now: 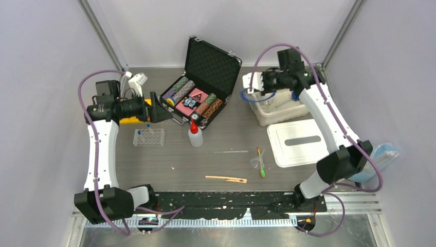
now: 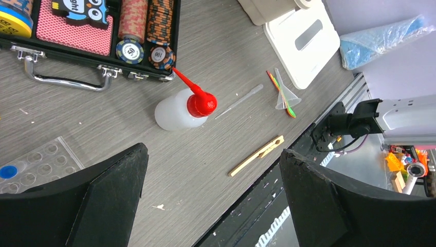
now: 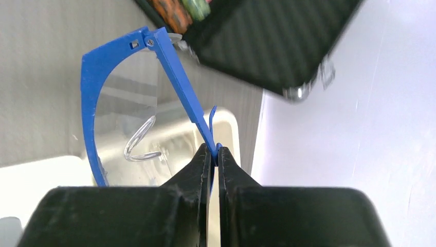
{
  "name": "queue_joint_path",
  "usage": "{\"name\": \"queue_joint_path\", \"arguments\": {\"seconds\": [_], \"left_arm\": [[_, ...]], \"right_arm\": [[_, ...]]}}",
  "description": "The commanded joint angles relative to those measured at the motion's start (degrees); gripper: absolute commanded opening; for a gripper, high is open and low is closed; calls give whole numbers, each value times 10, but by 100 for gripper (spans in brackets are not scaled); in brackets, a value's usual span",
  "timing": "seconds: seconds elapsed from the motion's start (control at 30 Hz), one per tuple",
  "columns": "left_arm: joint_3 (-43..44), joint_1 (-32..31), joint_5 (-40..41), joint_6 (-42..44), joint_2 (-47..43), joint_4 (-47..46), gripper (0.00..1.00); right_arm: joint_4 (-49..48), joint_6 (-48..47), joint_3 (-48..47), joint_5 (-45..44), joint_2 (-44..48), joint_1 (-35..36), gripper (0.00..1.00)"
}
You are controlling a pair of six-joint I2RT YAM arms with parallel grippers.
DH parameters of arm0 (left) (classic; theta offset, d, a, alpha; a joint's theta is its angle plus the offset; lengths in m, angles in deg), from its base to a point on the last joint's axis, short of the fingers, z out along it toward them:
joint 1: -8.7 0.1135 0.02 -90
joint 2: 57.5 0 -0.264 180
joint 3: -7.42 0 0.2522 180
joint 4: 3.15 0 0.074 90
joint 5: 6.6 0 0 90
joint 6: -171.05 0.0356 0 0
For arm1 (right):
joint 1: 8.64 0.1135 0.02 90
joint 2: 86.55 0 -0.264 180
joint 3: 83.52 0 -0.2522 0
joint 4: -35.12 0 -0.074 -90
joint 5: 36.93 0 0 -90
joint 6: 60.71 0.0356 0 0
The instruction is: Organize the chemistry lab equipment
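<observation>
**Goggles in the right end effector above the bin, left end effector open**

In the top view, my right end effector (image 1: pixel 255 85) is in the upper right of the frame. It is closed on the blue goggles (image 1: pixel 243 95). In the right wrist view its two fingers (image 3: pixel 198 170) pinch one thin blue temple arm, and the clear lens with the blue frame hangs to the left of them. The goggles are lifted and do not touch the surface (image 1: pixel 231 128). Below them is the cream-white plastic bin (image 1: pixel 280 110). I cannot tell if any part of the goggles touches its rim. A white lid (image 1: pixel 298 141) lies flat just below the bin.

My left end effector (image 1: pixel 157 108) is in the left half of the frame, beside the open black case of poker chips (image 1: pixel 203 87). Its fingers (image 2: pixel 103 200) stand wide apart with nothing between them.

Close under it stands the clear tube rack (image 1: pixel 149 137), with a blue-capped tube (image 2: pixel 6 171) in it. The yellow tube rack (image 1: pixel 132 121) is mostly hidden behind the arm. The red-capped white squeeze bottle (image 1: pixel 195 136) stands upright just below the case.

Lower in the frame lie a thin clear pipette (image 1: pixel 231 151), then the funnel (image 1: pixel 256 162) and the green spatula (image 1: pixel 262 167) together, and the wooden clamp (image 1: pixel 226 179) near the bottom edge of the surface.
</observation>
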Motion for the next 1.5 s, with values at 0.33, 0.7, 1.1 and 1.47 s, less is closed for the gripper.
{"name": "queue_joint_path", "arguments": {"seconds": [0.33,0.7,1.1,1.47], "left_arm": [[59,3,-2,7,62,6,100],[79,2,6,14,99,15,100],[80,3,0,16,89,5,99],[26,3,-19,1,38,-36,99]], "right_arm": [[-15,-175,-44,-52,-190,-203,5],[-60,-232,-11,-99,-254,-230,17],[-36,-96,-46,-56,-155,-230,71],[209,121,43,7,51,-68,75]]}}
